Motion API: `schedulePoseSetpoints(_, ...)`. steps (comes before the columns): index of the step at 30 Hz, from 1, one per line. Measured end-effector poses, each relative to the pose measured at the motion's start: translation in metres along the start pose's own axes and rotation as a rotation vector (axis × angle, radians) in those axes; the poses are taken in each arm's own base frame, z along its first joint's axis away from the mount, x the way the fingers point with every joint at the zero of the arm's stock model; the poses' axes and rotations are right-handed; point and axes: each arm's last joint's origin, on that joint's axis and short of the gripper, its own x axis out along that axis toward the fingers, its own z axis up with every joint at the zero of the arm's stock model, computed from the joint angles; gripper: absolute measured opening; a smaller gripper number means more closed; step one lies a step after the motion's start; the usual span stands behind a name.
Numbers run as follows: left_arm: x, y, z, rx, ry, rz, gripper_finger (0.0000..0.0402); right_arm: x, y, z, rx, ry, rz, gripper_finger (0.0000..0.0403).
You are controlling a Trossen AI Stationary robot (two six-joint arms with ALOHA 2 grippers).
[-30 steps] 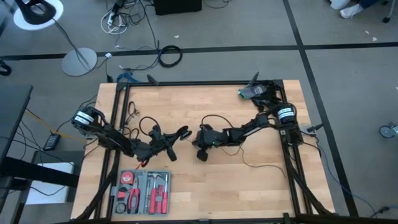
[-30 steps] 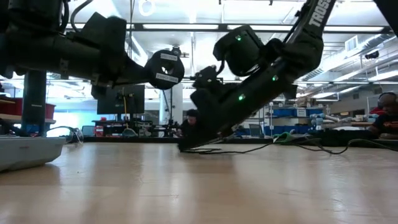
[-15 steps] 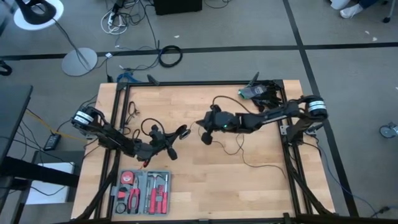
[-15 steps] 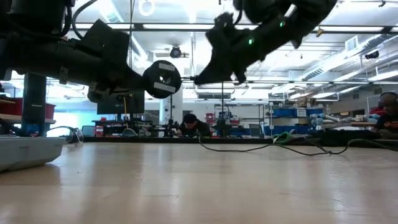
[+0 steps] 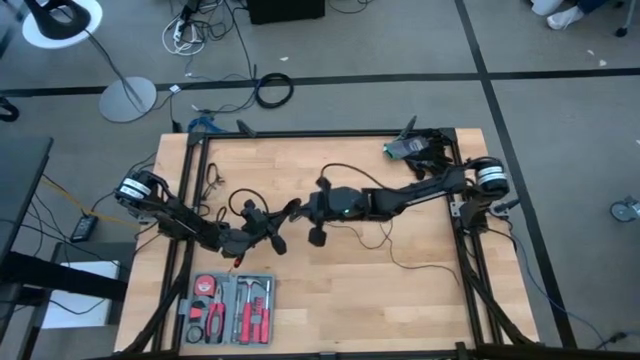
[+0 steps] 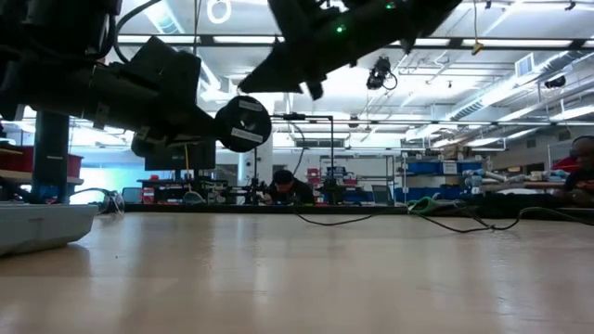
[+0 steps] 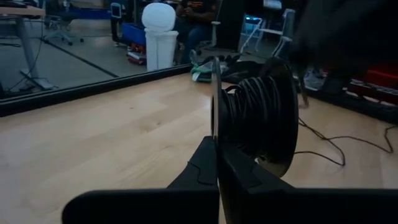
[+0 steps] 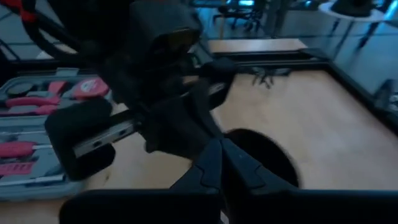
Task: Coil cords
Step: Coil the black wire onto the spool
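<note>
A black spool [image 7: 261,118] wound with the black cord hangs above the table's middle, and my left gripper [image 7: 216,146] is shut on it. The spool [image 5: 292,211] shows round in the low view [image 6: 243,122]. The rest of the cord [image 5: 400,262] lies loose on the table toward the right [image 7: 329,146]. My right gripper [image 5: 312,208] is shut and raised, just right of the spool and higher than it [image 6: 251,85]. It points toward the spool [image 8: 261,155]. My left gripper pinches the thin rim of the spool's one flange [image 7: 214,127] between its two fingers, which come in almost level from the table's left. The spool is clear of the table, with the flange on edge. My right gripper: whether it has the cord, I cannot tell.
A grey tool tray [image 5: 228,305] with red-handled tools sits at the near left [image 8: 37,106]. A greenish device [image 5: 405,148] lies at the far right corner. Black frame rails [image 5: 190,200] edge the table. A person [image 6: 283,186] sits in the room behind.
My right gripper has risen from the tabletop to well above it, swinging first toward the far edge and then back left toward the spool, staying shut. The loose cord near it has shifted on the table. My left gripper has kept the spool in place.
</note>
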Motion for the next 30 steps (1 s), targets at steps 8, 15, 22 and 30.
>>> schedulePoseSetpoints(8,0.000,0.000,0.000,-0.018,-0.009,0.014,0.0000,0.024,0.017,-0.017,-0.038,0.046,0.042,0.0006)
schedulePoseSetpoints(15,0.000,-0.001,0.004,-0.055,-0.038,0.021,0.0000,0.045,0.024,-0.059,0.005,0.173,0.049,0.0012)
schedulePoseSetpoints(22,-0.006,-0.002,0.004,-0.050,-0.057,0.066,0.0000,0.049,0.031,-0.091,0.027,0.183,0.060,0.0011)
schedulePoseSetpoints(30,-0.012,0.006,0.002,-0.081,-0.077,0.073,0.0000,0.009,0.016,-0.126,0.229,-0.261,0.115,0.0011)
